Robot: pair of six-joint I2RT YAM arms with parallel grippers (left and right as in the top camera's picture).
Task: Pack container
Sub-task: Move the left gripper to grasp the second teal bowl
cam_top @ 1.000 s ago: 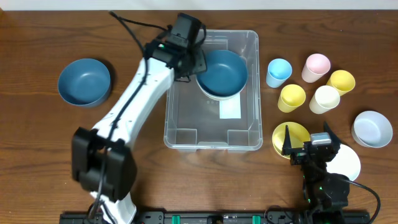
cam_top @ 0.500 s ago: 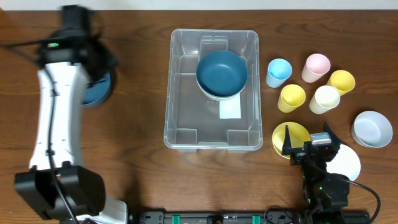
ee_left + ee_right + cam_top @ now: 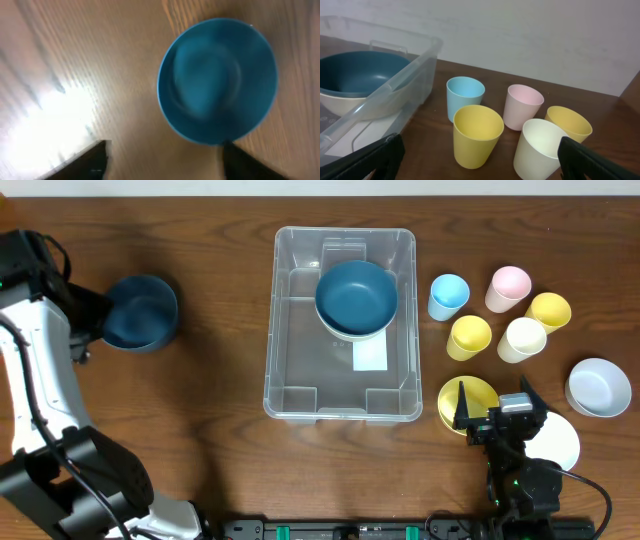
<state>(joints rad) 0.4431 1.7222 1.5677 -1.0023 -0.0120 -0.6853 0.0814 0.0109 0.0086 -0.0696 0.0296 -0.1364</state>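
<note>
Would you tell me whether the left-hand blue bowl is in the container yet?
Out: the blue bowl sits on the table, well left of the container.

White-shelled left arm [image 3: 40, 380], black at its joints, with a black cable, at nine o'clock; black right arm [image 3: 520, 480] with green lights and pointed-fingered right gripper [image 3: 494, 388] at five o'clock.

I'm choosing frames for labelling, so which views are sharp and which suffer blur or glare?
Overhead: sharp and evenly lit, container clearly outlined. Left wrist: blurred throughout, the blue bowl soft-edged, a white glare patch on the table at left. Right wrist: crisp on the cups, no glare.
</note>
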